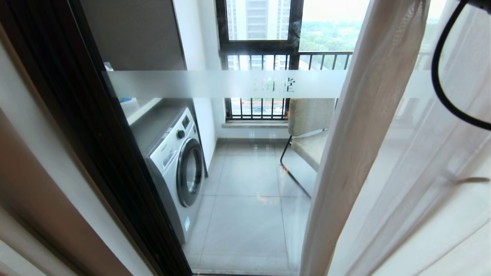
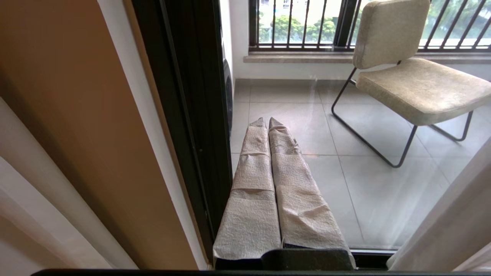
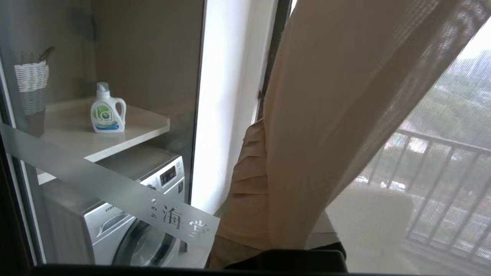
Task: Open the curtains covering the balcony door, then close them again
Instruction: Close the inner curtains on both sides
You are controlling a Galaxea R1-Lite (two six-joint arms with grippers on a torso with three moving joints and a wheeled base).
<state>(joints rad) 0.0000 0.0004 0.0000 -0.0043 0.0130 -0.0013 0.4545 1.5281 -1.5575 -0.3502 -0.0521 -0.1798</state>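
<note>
Against the door [image 1: 245, 161], the sheer curtain [image 1: 383, 153] hangs over the right part of the glass; the left part is uncovered. Right end effector [image 3: 261, 153] is at the sheer's edge, fingers together, fabric draped over it; whether it grips the cloth cannot be told. Left end effector [image 2: 268, 126] is together, empty, low beside the door frame [image 2: 184, 115].
</note>
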